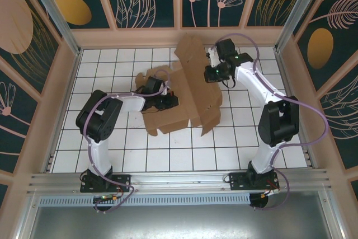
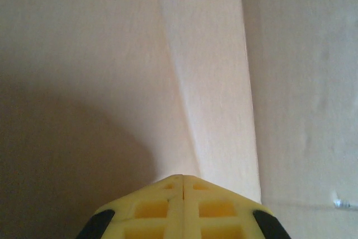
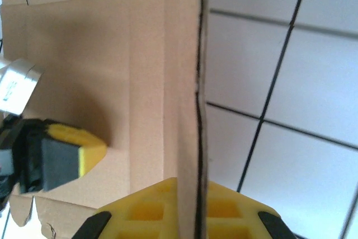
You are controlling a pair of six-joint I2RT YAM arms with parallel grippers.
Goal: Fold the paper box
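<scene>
Top external | paper box (image 1: 193,104) part-folded, mid-worktop (image 1: 168,149) toward far edge | left gripper (image 1: 168,102) closed, empty, tips pressing its panel | right gripper (image 1: 211,74) clamped on raised flap edge | judged light, stiff, crease-prone: pinch flap edges beside creases

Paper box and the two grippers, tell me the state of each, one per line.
paper box: partly folded, not yet closed, one panel raised.
left gripper: shut, tips pressed against the cardboard, nothing between the fingers.
right gripper: shut on the edge of a paper box panel.
</scene>
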